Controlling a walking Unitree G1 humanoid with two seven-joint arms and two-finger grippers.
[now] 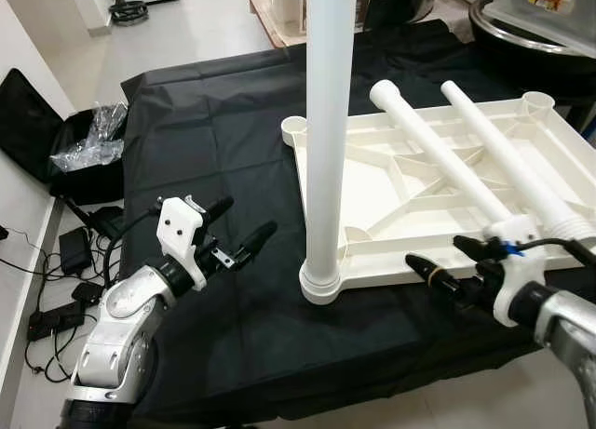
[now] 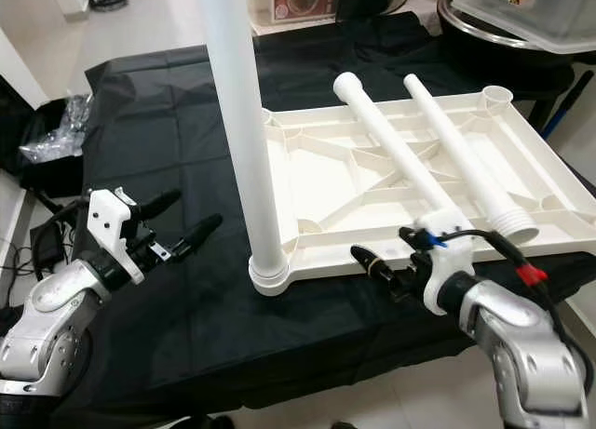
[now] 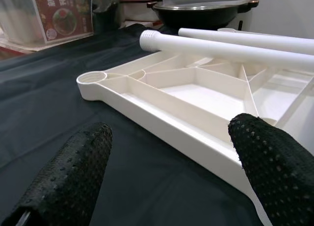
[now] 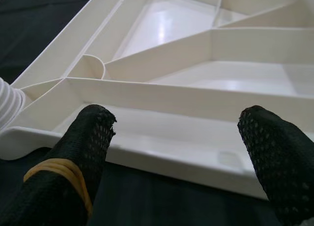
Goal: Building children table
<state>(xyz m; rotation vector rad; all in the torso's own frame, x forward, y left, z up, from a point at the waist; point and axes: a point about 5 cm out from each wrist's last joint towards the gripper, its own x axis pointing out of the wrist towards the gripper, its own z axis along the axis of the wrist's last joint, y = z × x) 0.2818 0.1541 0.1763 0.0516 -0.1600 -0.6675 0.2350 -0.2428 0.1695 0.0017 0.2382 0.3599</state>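
Note:
A white plastic tabletop [image 1: 410,215] lies upside down on a black cloth. One white leg [image 1: 328,140] stands upright in its near-left corner socket. Two loose legs [image 1: 438,154] [image 1: 507,150] lie slanted across the ribbed underside. My left gripper [image 1: 250,217] hovers open over the cloth, left of the upright leg and apart from it; its wrist view looks across the tabletop's edge [image 3: 162,123]. At the near edge of the tabletop my right gripper [image 1: 434,250] is open, the rim [image 4: 186,157] lying just ahead of its fingers.
The far corner sockets [image 1: 296,127] [image 1: 538,101] stand empty. A dark pot with a clear lid [image 1: 531,20] sits at the back right. On the floor to the left are a black bag [image 1: 37,122], a crumpled plastic bag [image 1: 93,136] and cables [image 1: 65,261].

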